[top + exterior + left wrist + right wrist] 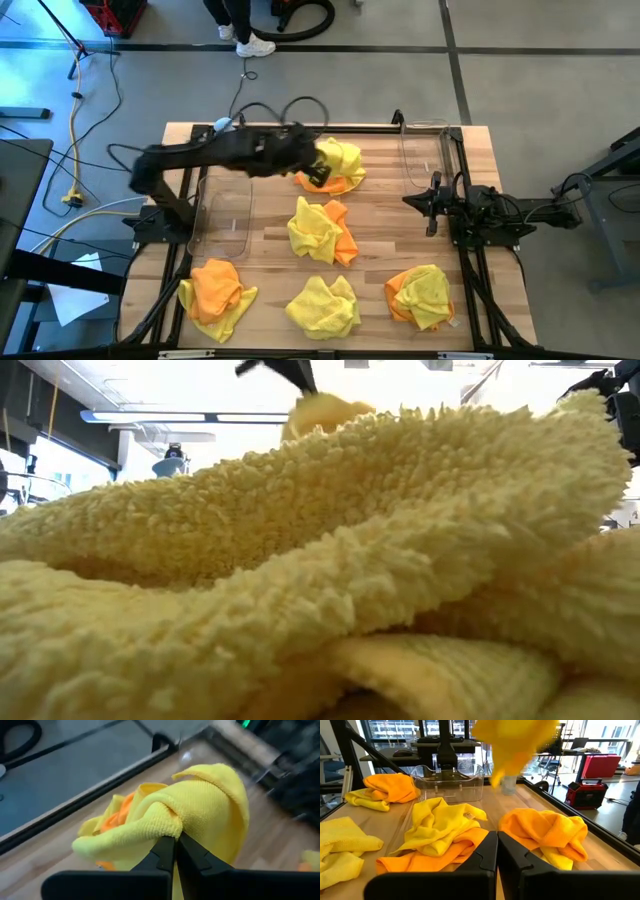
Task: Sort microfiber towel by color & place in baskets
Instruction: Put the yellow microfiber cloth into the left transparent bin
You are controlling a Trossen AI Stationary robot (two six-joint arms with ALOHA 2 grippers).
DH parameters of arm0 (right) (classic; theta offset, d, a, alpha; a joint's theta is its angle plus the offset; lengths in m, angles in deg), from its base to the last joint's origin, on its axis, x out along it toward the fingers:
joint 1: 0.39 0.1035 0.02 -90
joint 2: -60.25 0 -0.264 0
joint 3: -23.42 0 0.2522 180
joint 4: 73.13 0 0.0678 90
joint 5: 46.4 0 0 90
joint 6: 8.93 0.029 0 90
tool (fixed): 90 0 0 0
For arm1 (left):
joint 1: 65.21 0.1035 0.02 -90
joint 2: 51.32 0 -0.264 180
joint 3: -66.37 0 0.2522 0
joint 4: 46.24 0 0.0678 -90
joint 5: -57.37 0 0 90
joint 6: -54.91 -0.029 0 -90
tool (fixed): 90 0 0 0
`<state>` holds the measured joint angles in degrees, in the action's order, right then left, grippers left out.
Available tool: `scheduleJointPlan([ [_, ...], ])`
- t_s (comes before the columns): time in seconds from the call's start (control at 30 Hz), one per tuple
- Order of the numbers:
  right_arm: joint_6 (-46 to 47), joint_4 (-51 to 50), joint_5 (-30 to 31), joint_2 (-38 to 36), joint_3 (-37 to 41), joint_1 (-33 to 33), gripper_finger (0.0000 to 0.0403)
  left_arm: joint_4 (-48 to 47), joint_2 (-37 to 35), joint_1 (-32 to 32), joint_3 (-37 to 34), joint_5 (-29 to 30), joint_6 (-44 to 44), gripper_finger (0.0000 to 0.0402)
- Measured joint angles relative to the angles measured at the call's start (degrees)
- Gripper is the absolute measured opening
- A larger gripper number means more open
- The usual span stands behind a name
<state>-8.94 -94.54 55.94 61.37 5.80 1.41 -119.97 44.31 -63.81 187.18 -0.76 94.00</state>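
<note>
My left gripper (318,172) reaches over the table's far middle and is shut on a yellow towel (200,805). In the right wrist view this towel (520,740) hangs in the air above an orange towel (545,832) that lies on the table. Other yellow and orange towels lie in heaps at the middle (320,230), near left (215,290), near middle (320,305) and near right (420,295). One clear basket (225,215) stands on the left, another (422,150) at the far right. My right gripper (412,200) waits shut at the right side. My left gripper pinches a bunched fold of the yellow towel (167,822) between its two fingers (197,855), coming slanting down from the table's left. Several layers are gathered in the pinch. The towel is lifted clear of the table and of the orange towel below.
A yellow towel (320,580) lies right in front of the low camera and fills almost all of that view. Black frame rails (455,160) run along the table's sides. Bare wood (385,230) shows between the heaps. A person's shoe (256,45) is on the floor beyond the table.
</note>
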Motion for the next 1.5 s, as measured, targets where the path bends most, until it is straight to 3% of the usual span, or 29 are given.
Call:
scheduleJointPlan([
  [0.23, 0.0, 0.0, -0.1, 0.0, 0.0, 0.0, 0.0000, -8.6, -8.6, -8.2, 0.0, 4.9, 8.4, 0.0000],
  [0.5, 0.0, 0.0, -0.1, 0.0, 0.0, 0.0, 0.0000, -30.8, -13.5, -16.2, -0.2, 0.8, 23.5, 0.0000],
  [0.8, 0.0, 0.0, -0.1, 0.1, 0.0, 0.0, 0.0000, -29.8, -22.9, -21.4, -8.9, -8.8, 18.6, 0.0000],
  [1.17, 0.0, 0.0, -0.1, 0.0, 0.0, 0.0, 0.0000, -30.2, -39.0, -22.2, -31.8, -16.9, 14.5, 0.0000],
  [1.5, 0.0, 0.0, -0.1, 0.0, 0.0, 0.0, 0.0000, -25.9, -41.9, -20.7, -49.9, -21.1, -4.1, 0.0000],
])
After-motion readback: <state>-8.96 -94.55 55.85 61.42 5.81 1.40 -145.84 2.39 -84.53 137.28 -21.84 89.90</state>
